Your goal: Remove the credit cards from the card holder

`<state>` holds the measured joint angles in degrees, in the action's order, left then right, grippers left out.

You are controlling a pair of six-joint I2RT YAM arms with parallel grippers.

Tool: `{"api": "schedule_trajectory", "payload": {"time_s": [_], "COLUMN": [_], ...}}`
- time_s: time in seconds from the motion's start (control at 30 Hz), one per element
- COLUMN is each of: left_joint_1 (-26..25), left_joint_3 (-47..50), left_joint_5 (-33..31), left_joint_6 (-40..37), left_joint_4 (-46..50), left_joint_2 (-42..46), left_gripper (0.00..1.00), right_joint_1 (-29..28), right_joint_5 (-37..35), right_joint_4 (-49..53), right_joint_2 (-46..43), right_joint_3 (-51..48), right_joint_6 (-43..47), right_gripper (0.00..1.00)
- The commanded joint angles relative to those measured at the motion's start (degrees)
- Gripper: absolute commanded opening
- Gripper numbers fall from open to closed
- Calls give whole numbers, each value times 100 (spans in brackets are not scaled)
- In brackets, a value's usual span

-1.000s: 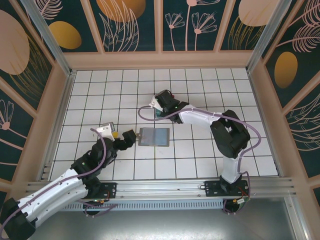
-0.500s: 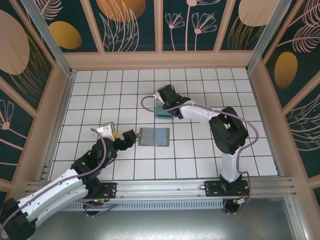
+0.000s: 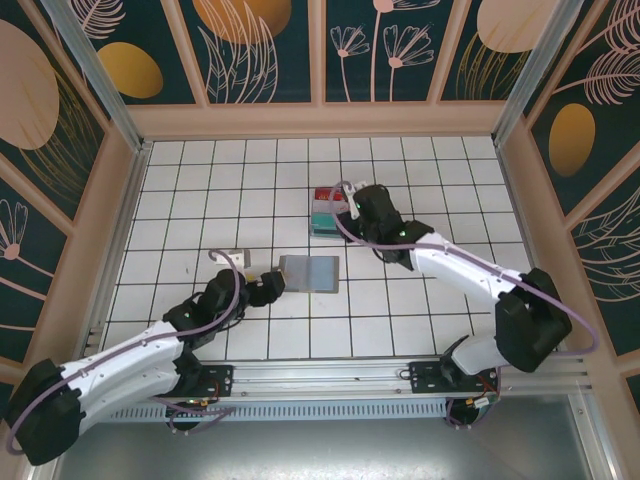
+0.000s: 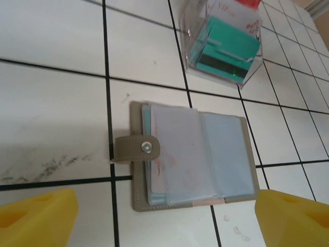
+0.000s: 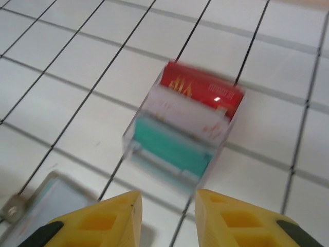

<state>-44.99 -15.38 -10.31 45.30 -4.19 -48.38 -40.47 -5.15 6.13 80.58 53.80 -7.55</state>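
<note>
**A:** As we look down on the white tiled table (image 3: pixel 200 200), where does the card holder (image 3: pixel 310 273) lie?

**B:** We find it opened flat near the centre, with its snap tab (image 4: pixel 138 148) at its 9 o'clock edge. The left gripper (image 4: pixel 164 208) hovers at that edge, fingers spread wide and empty.

**A:** And the right gripper (image 5: pixel 168 218)?

**B:** It is narrowly parted and grasps nothing. It hangs above a red, white and teal card stack (image 5: pixel 187 128) at the holder's 12 o'clock.

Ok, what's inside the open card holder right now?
The card holder lies open, showing pale blue-grey sleeves stacked over each other, with a thin teal edge peeking out on the strap side. Whatever sits within or beneath the frosted sleeves is covered.
</note>
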Motion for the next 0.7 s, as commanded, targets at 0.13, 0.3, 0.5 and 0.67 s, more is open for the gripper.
{"api": "schedule_trajectory", "payload": {"time_s": [0.13,0.3,0.5,0.67], "left_joint_1": [25,17,-6,-15], "left_joint_3": [-349,-505,-821,-888], "left_joint_5": [654,848,954,796], "left_joint_6": [106,155,133,104], "left_joint_4": [-621,-880,-901,-846], "left_joint_2": [-901,-1534,-2176,-2397], "left_gripper": [70,66,61,61], "right_joint_1": [-253,-335,-348,-387], "right_joint_5": [942,926,1145,1209], "right_joint_4": [-1278,-1867,-2390,-2637], "right_joint_2": [-290,-98,237,538], "right_joint_3": [-1493,-2055,-2312,-2383], "right_joint_6": [-1882,-2412,-2642,-2801], "right_gripper": [33,33,33,33]}}
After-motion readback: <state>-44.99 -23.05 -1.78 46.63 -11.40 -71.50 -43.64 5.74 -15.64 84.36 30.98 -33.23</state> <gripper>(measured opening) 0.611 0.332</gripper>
